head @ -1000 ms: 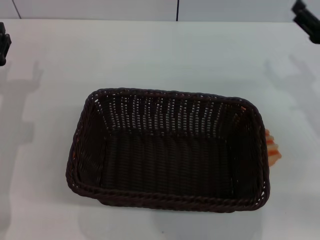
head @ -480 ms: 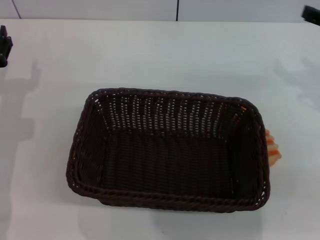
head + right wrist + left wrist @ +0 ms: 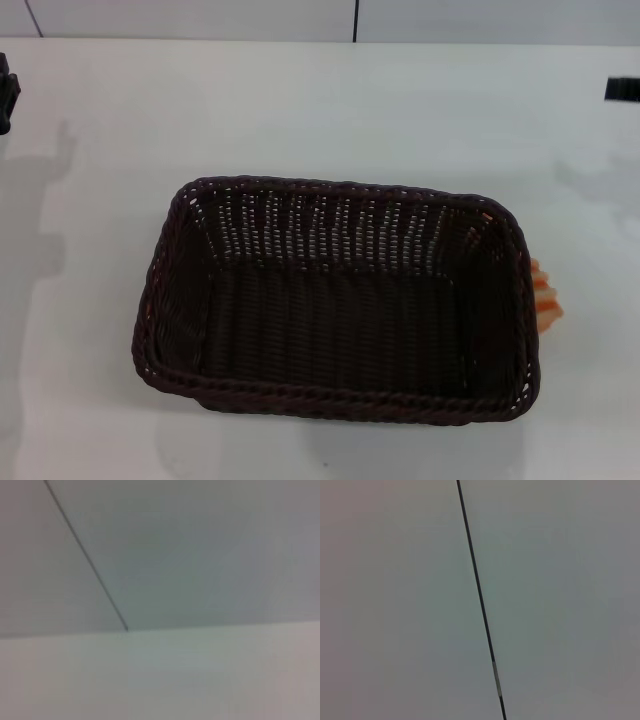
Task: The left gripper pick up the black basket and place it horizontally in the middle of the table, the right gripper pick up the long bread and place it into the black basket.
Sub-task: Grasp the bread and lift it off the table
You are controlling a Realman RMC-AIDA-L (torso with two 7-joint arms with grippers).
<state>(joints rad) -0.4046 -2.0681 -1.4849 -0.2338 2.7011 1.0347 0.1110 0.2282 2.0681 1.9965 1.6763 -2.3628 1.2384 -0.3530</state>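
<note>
Black basket (image 3: 335, 305) sat mid-frame, empty; long bread (image 3: 545, 297) outside right rim (unpicked). Left gripper (image 3: 8, 92), right gripper (image 3: 622, 88) at edges, finger state unclear.

The large rectangular dark woven wicker basket (image 3: 335, 300) is set on the plain white smooth tabletop (image 3: 330, 110), near its front edge. The small oblong striped bread loaf (image 3: 545, 295) is lain against the basket's right outer wall, outside it, mostly hidden. The black left hand (image 3: 8, 92) is placed at the far left edge, the black right hand (image 3: 622, 88) at the far right, both well apart from the basket.
</note>
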